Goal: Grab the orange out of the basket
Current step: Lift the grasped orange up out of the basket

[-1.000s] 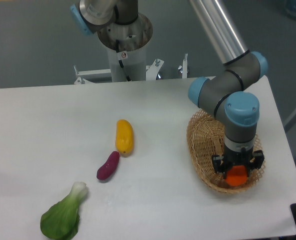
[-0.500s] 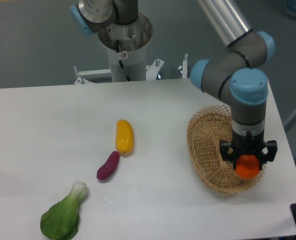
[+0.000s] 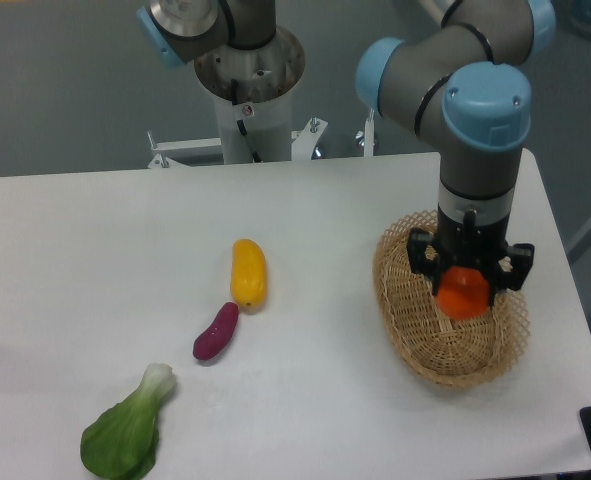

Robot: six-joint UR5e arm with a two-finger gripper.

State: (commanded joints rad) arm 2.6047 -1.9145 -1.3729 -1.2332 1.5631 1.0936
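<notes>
1. A green leafy vegetable (image 3: 123, 432) with a pale stalk end is lying nearest the camera, at the front left of the white table (image 3: 95, 260).
2. A small purple vegetable (image 3: 216, 331) is resting just behind and to the right of it, tilted so that its upper end is pointing toward the yellow-orange vegetable (image 3: 248, 273).
3. The yellow-orange vegetable is lying lengthwise, its near tip just beside the purple one — whether the two are touching cannot be told.
4. The basket (image 3: 407, 320) is sitting at the right side of the table, well apart from the three vegetables; its woven floor and open-lattice rim are showing below and to the left of the tool.
5. The gripper (image 3: 464, 290) is hanging over the basket interior, pointing straight down, with its black fingers (image 3: 421, 262) flanking the fruit on both sides.
6. The jaws are clamping the orange (image 3: 463, 292) — the fruit is sitting between them, above the basket floor rather than lying on it, and its lower part is showing below the fingers.
7. The arm's grey wrist (image 3: 477, 180) and blue joint caps are rising above the gripper.
8. The robot's base column (image 3: 247, 95) is standing farthest back, behind the rear table edge.
</notes>
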